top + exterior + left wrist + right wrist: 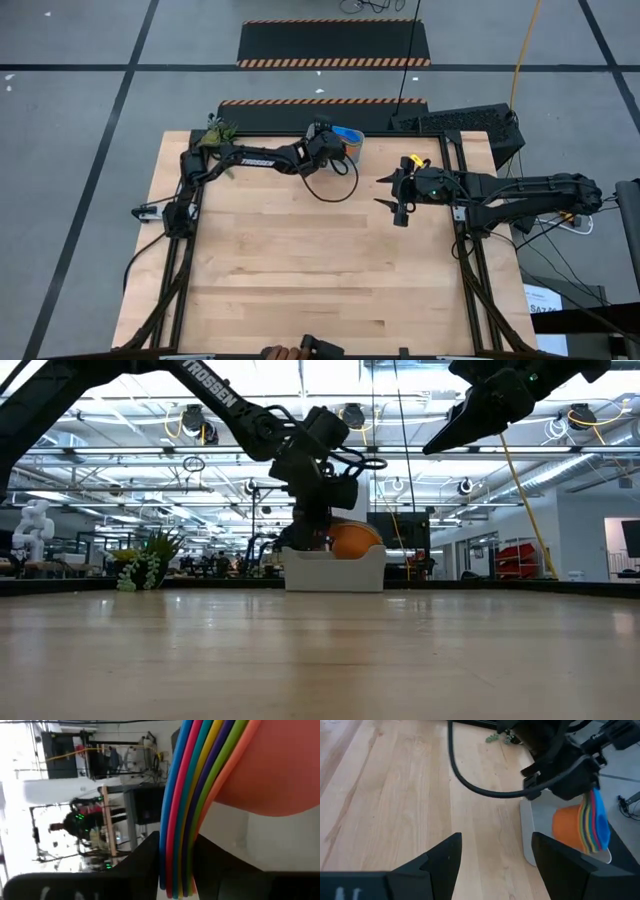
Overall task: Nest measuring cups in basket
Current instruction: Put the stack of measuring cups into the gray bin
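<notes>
The measuring cups are nested into one stack, with the orange bowl outermost and a blue rim on the other side. The stack lies on its side over the pale basket, which stands at the table's far edge. The basket wall hides the stack's lower part in the low view. My left gripper is shut on the stack, reaching in from the left. My right gripper is open and hangs in the air right of the basket, high above the table. My left gripper pinches the stack's layered coloured edges between its two fingers; whether these are handles or rims I cannot tell. It comes from above and from the table's left. The stack sits tipped on its side, its lower part inside the basket.
A small green plant sits at the table's far left corner. A black cable loops over the wood near the basket. Bare wood stretches toward the near edge. A dark object lies at the near edge.
</notes>
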### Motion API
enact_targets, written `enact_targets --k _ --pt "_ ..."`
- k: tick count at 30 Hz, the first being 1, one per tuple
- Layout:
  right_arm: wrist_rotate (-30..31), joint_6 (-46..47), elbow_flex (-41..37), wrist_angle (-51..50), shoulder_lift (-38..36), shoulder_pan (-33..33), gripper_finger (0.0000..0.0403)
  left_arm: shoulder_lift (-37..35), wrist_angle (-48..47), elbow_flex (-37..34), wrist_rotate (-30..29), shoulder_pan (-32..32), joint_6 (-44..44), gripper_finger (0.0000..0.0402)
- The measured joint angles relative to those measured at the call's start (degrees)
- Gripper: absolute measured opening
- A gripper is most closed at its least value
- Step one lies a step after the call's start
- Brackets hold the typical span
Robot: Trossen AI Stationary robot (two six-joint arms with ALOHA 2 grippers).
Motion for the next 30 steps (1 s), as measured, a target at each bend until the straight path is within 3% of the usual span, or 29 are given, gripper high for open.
enact_targets --k 6,11,18,22,30 --pt "0.00 -0.15 0.00 0.00 0.00 0.01 0.0233 0.00 -0.15 -0.56 -1.40 -0.10 -4.04 0.0090" --pt "0.00 -0.26 0.00 -0.17 0.00 0.00 0.0233 0.01 -3.10 -0.62 3.07 0.22 -6.33 0.0090" --pt "0.00 -0.25 0.00 -0.44 0.00 0.00 0.0233 0.02 -4.23 -0.62 3.88 1.69 -9.54 0.0090" --pt "0.00 -0.24 0.00 -0.42 0.00 0.02 0.0233 0.02 -4.25 -0.64 8.94 2.48 -10.92 0.0090" --pt "0.00 -0.07 0.00 -0.42 0.01 0.01 0.0233 0.35 -4.19 -0.66 9.12 2.95 -10.37 0.0090"
